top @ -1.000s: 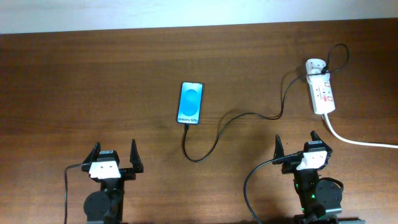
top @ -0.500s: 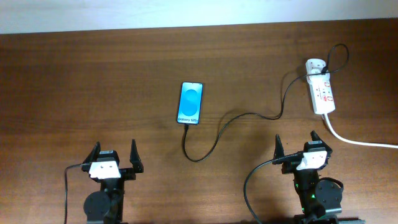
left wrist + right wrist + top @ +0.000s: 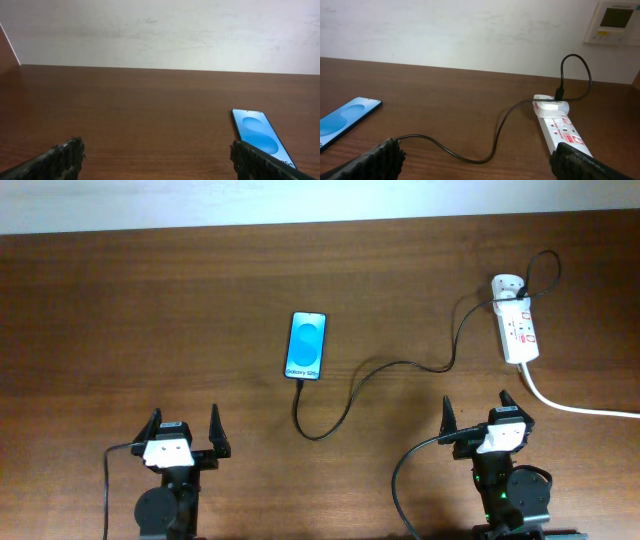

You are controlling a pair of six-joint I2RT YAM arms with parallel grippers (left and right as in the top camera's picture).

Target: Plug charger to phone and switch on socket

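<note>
The phone (image 3: 307, 345) lies face up mid-table, screen blue with a blue oval; it also shows in the left wrist view (image 3: 260, 135) and the right wrist view (image 3: 347, 120). The thin black charger cable (image 3: 345, 405) runs from the phone's near end, loops, and goes right to a white adapter on the socket (image 3: 517, 328); it also shows in the right wrist view (image 3: 495, 145). The socket, a white power strip with red markings, lies at the far right (image 3: 563, 131). My left gripper (image 3: 183, 432) and right gripper (image 3: 480, 415) are open, empty, near the front edge.
The socket's thick white cord (image 3: 580, 408) runs off to the right edge. A pale wall stands behind the table's far edge, with a white wall panel (image 3: 615, 22) at the upper right. My arms' own black cables hang at the front.
</note>
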